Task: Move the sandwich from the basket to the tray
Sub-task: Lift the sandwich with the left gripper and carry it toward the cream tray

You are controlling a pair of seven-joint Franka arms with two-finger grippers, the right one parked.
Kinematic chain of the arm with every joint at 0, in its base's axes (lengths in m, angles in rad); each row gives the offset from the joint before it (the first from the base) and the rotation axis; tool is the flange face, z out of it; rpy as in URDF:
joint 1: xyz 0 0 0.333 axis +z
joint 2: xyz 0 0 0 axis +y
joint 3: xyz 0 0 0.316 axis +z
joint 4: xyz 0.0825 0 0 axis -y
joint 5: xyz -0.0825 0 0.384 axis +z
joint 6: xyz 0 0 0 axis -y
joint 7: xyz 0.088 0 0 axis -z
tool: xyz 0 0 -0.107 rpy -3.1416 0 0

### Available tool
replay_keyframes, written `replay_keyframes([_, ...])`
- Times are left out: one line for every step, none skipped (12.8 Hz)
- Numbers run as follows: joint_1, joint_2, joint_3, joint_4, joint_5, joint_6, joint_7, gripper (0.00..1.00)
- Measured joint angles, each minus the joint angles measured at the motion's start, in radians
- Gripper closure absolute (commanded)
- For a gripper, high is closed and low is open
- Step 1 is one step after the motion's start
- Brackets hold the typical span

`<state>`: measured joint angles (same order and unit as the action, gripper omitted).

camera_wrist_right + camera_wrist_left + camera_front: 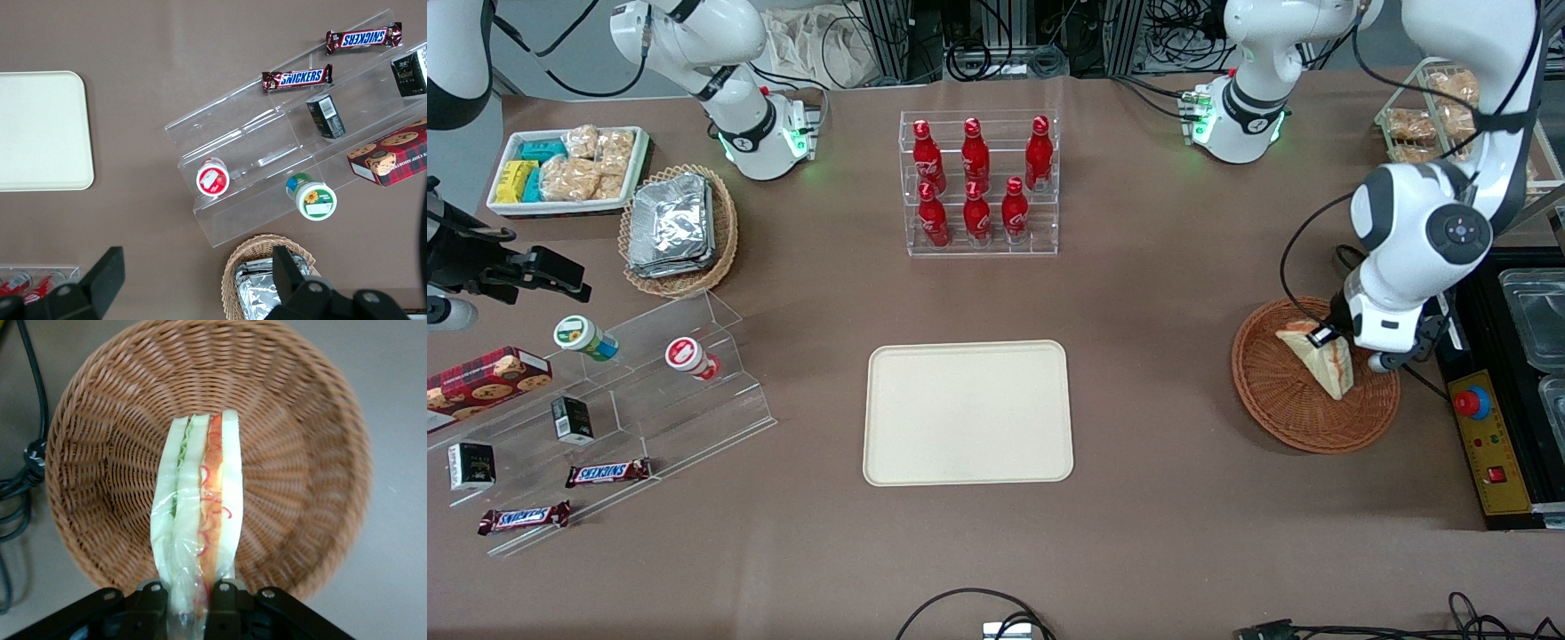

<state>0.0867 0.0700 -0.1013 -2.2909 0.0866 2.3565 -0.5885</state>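
Note:
The sandwich (1320, 359) (197, 513), a plastic-wrapped wedge of white bread with a red-orange filling stripe, stands on edge over the reddish-brown wicker basket (1280, 400) (300, 453) toward the working arm's end of the table. My left gripper (1327, 341) (193, 603) is shut on the sandwich's wrapped end, one black finger on each bread face. Whether the sandwich still touches the basket floor I cannot tell. The cream rectangular tray (967, 413) (40, 130) lies flat at mid-table with nothing on it.
A clear rack of red bottles (978, 182) stands farther from the front camera than the tray. A tan basket of foil packets (680, 227), a white bin of snacks (565, 169) and a clear stepped shelf (614, 409) with candy bars lie toward the parked arm's end. A black control box (1485, 427) sits beside the basket.

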Motion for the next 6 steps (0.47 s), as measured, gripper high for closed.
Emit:
replay_keyframes([-0.017,-0.031,-0.026,0.01,0.002,-0.047,0.019,0.82])
replay_keyframes([-0.035,-0.051,-0.056,0.019,0.003,-0.075,0.026,0.81])
replay_keyframes([-0.047,-0.063,-0.088,0.023,0.003,-0.083,0.03,0.8])
replay_keyframes([-0.053,-0.069,-0.121,0.027,0.004,-0.083,0.034,0.8])
replay_keyframes([-0.055,-0.07,-0.155,0.033,0.004,-0.083,0.036,0.8])
replay_keyframes([-0.055,-0.07,-0.182,0.042,0.004,-0.084,0.038,0.8])
